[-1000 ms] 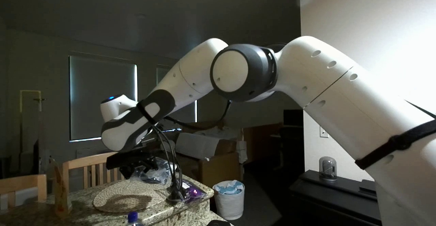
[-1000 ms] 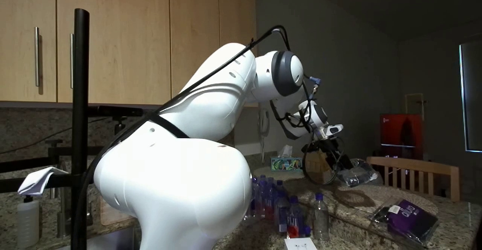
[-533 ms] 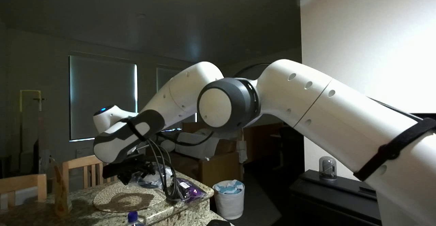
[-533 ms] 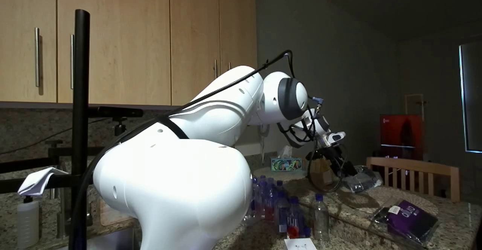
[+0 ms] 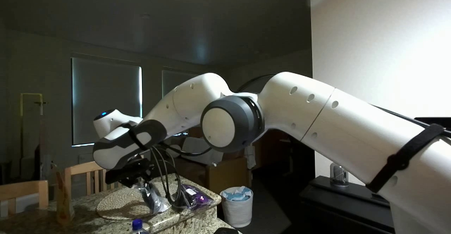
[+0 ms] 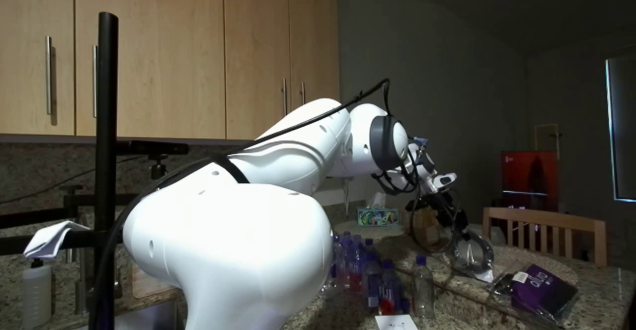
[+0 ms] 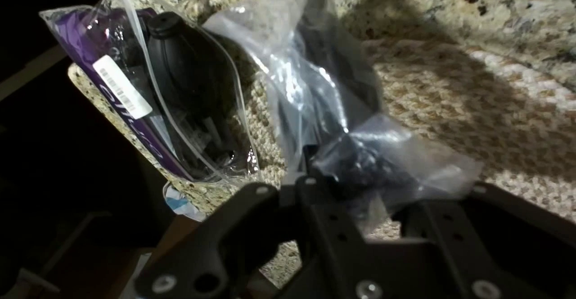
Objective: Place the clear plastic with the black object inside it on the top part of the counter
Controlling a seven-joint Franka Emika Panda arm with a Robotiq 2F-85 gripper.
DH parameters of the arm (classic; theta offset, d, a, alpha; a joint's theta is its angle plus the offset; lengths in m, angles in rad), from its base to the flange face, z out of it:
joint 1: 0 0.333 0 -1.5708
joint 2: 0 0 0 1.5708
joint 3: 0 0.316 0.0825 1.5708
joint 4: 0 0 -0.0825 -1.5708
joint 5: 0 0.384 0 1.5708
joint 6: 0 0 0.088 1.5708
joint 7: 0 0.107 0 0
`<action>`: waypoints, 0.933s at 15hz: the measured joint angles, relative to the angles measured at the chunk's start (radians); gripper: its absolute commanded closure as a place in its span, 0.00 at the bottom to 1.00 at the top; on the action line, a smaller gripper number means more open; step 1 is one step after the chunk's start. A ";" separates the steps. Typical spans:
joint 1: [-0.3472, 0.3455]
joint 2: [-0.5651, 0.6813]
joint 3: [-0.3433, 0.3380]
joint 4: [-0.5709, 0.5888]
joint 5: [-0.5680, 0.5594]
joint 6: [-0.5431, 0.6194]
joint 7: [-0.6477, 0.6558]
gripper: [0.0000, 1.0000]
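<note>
Clear plastic bag [image 7: 324,101] drops from my opening gripper [image 6: 462,226], a woven mat [image 5: 119,204] below it on the counter [image 6: 601,283].

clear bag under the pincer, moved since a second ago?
Yes, downward. In an exterior view, the clear bag now sits lower in the picture, its bottom end nearer the purple package, which has not moved.

The bag [image 7: 292,78] is thin, clear plastic, glossy and crinkled, and the pouch [image 6: 539,290] is shiny plastic too. The counter [image 7: 517,15] looks like speckled stone, the mat [image 5: 119,204] rough and woven. The cupboards [image 6: 149,56] look like smooth wood with satin metal handles [image 6: 48,74], the chair [image 6: 544,216] is wood, and the arm [image 6: 233,230] has a smooth, faintly glossy shell.
</note>
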 measured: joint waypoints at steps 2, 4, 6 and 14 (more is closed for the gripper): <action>0.000 0.006 0.000 0.018 0.000 -0.002 -0.010 0.22; 0.000 0.009 0.000 0.034 0.000 -0.006 -0.019 0.09; 0.000 0.010 0.000 0.044 -0.001 -0.010 -0.027 0.01; -0.008 -0.005 0.026 0.080 0.008 -0.009 -0.148 0.00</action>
